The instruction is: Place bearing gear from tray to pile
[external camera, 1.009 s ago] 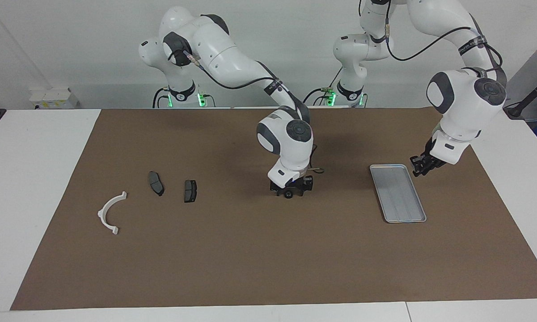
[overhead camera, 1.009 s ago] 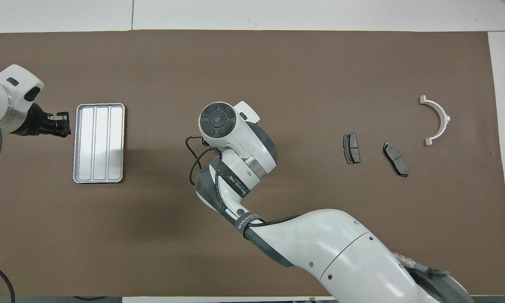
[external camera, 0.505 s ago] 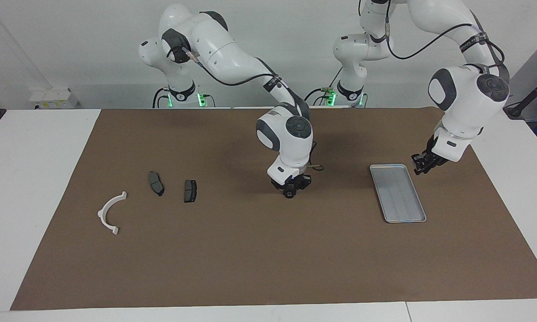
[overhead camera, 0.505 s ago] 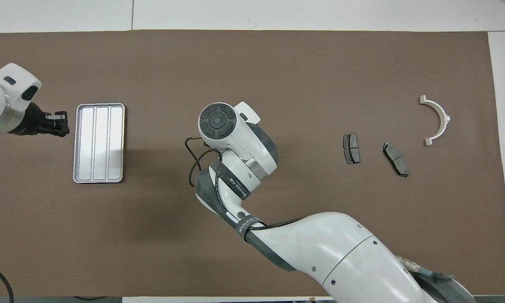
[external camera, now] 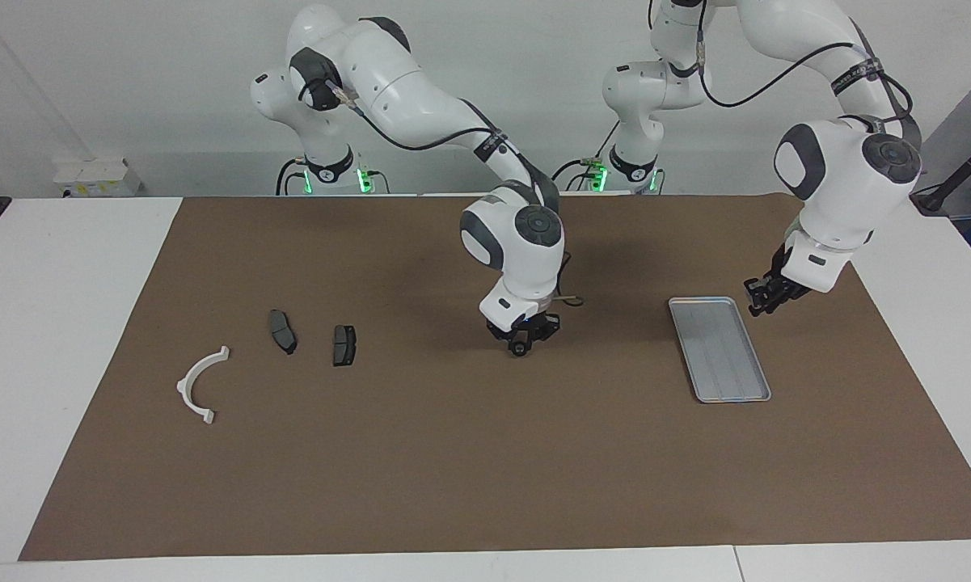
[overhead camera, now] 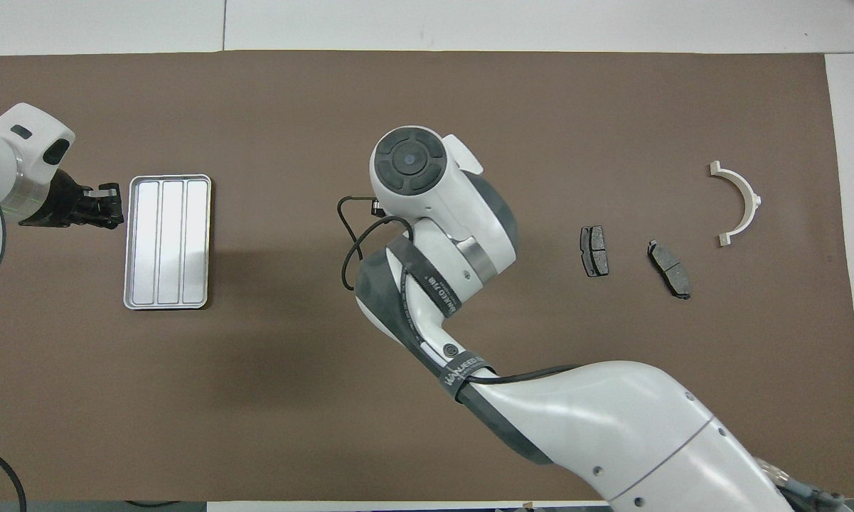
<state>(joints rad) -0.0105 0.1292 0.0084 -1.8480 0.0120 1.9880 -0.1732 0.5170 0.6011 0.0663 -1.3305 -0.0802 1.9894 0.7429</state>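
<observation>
right end effector [external camera: 521, 343] has lifted a little off the table [external camera: 469, 453] mid-table and shifted toward the right arm's end, clamped on the small dark bearing gear [external camera: 520, 350]. tray [external camera: 719, 347] sits bare near the left arm's end; left end effector [external camera: 763, 296] waits just beside the tray's outer long side, can't tell its finger state. carry well: keep the gear level and set it down low beside the nearer brake pad [external camera: 344, 344]. pile has a second brake pad [external camera: 282, 331] and the white bracket [external camera: 200, 385], spaced apart. nothing blocks the path, just don't knock the pads.
</observation>
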